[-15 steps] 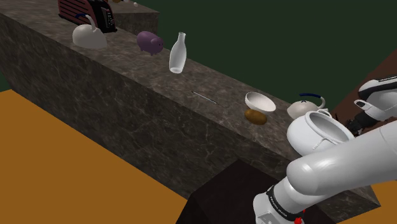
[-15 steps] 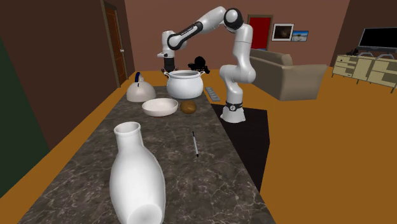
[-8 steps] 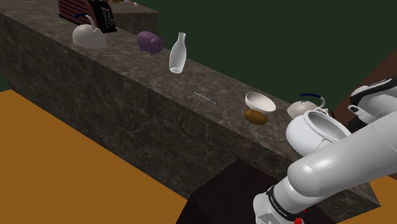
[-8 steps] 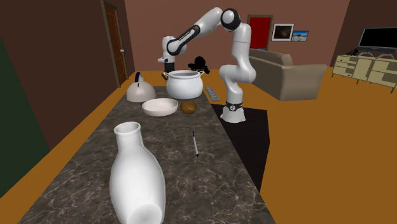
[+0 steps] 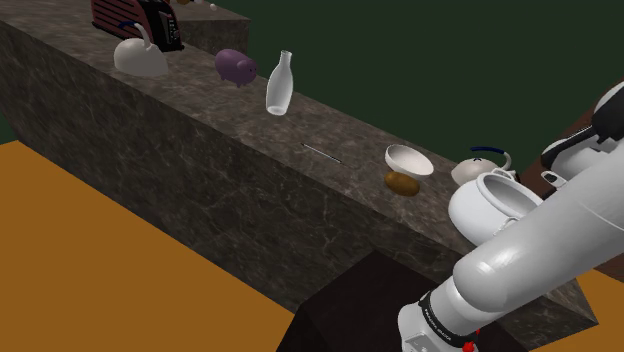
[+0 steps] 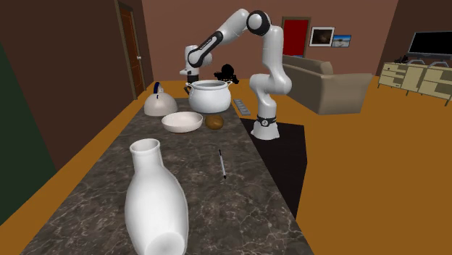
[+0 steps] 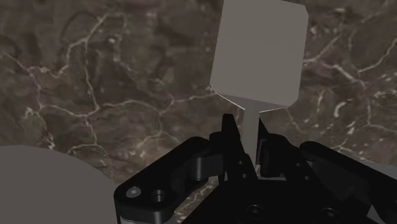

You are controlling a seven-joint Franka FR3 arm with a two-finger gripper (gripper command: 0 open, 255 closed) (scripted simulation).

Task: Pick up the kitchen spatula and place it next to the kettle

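Gripper (image 7: pixel 249 151), all-black, two-finger: pinched on the thin handle of a flat grey square-bladed spatula (image 7: pixel 259 56), with the blade out beyond the fingertips over the dark veined marble counter (image 6: pixel 181 181). It hung behind the white two-handled pot (image 6: pixel 208 95) at the counter's far end in the second exterior view.

White domed kettle with blue handle (image 6: pixel 160 105): just beside the pot, on the dark wall's side.

White shallow bowl (image 6: pixel 182 122) and brown rounded lump (image 6: pixel 214 122): side by side in front of the pot, the lump nearer that view's right edge of the counter.

Pot and bowl: mouths up, white insides showing.

Bare marble lay between the bowl and the tall white bottle (image 6: pixel 156 206), with one slender dark stick (image 6: pixel 222 164) lying on it.
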